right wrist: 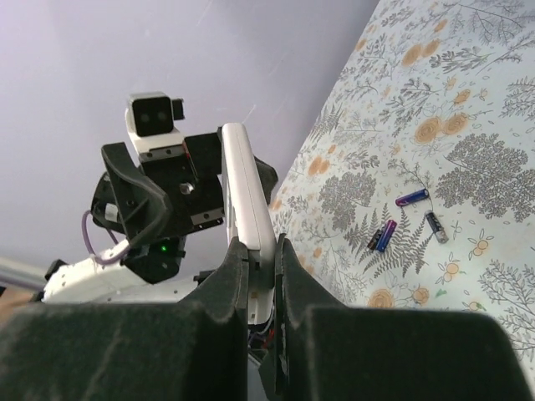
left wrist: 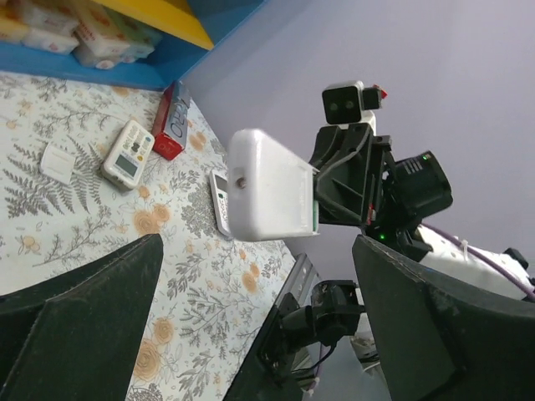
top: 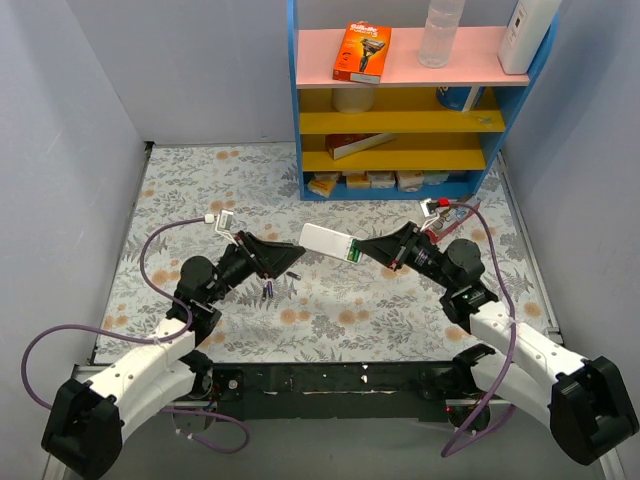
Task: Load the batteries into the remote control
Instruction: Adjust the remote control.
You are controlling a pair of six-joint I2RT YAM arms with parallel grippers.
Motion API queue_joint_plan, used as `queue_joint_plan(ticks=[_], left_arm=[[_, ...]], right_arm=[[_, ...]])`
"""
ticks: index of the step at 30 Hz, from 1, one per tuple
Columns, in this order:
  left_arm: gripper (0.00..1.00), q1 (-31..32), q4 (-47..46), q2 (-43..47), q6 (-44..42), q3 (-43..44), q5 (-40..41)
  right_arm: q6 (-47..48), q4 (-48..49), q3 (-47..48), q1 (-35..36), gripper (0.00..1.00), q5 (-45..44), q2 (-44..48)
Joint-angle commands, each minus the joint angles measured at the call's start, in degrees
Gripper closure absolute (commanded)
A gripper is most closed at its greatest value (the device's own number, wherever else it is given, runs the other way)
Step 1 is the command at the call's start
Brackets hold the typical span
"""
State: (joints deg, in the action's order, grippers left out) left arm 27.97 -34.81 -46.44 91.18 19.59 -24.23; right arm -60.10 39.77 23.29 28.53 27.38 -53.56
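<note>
Right pincer pinching remote control by one end, left pincer spread, near its other end

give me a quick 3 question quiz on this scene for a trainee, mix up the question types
1. True or false: the left end effector is shut on the remote control.
2. Where do the batteries lie? A. between the left end effector's fingers B. on the table C. on top of the remote control
3. Fill in: the remote control is held above the table by the ___ end effector.

Key: 1 false, it is open and holds nothing; 2 B; 3 right, the right end effector grips one end of it.
</note>
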Motion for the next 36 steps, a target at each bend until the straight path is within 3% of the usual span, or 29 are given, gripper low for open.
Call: queue_joint_plan(ticks=[1, 5, 11, 20, 27, 28, 29, 31, 32, 36], left_arm=[[0.02, 1.91, -5.62, -1.29, 5.94, -1.41, 8.39], [0.02, 4.37, -7.48, -6.20, 7.43, 2.63, 11.13], [0.02, 8.77, -12.38, -9.63, 8.40, 2.91, 18.07], [0.18, 11.85, -19.07, -15.26, 8.58, 4.22, 19.92], [0.66, 11.94, -16.79, -13.77, 7.09, 3.96, 23.26], [0.78, 11.85, -16.52, -13.51, 6.48, 3.87, 23.52], [0.82, 11.94, -16.17, -13.33, 6.04, 3.70, 23.53], [0.94, 11.85, -15.21, -12.11, 5.68, 2.73, 26.85], [0.98, 11.94, -13.11, -11.49, 5.59, 2.47, 27.74], [1.00, 11.67, -5.47, -6.75, 3.06, 1.76, 32.83]], right_arm=[[-6.26, 4.62, -0.97, 3.80, 0.99, -13.30, 1.79], [-8.89, 6.02, -2.02, 10.12, 0.99, -22.68, 2.23], [-9.95, 6.98, -1.49, 11.97, 0.99, -25.52, 1.79], [-12.59, 8.04, -0.44, 16.73, 0.99, -30.18, -1.10], [-12.42, 6.56, -0.70, 17.61, 0.99, -29.75, -1.63], [-12.15, 4.29, -0.35, 17.61, 0.98, -29.49, -1.72], [-11.80, 3.48, -0.35, 17.61, 0.85, -29.22, -1.81], [-10.05, 2.16, -0.18, 17.43, 0.72, -28.96, -1.81], [-9.35, -1.76, 0.70, 16.56, 0.61, -27.91, -1.72], [-0.83, -13.90, 6.05, 14.27, 0.44, -23.78, -2.51]])
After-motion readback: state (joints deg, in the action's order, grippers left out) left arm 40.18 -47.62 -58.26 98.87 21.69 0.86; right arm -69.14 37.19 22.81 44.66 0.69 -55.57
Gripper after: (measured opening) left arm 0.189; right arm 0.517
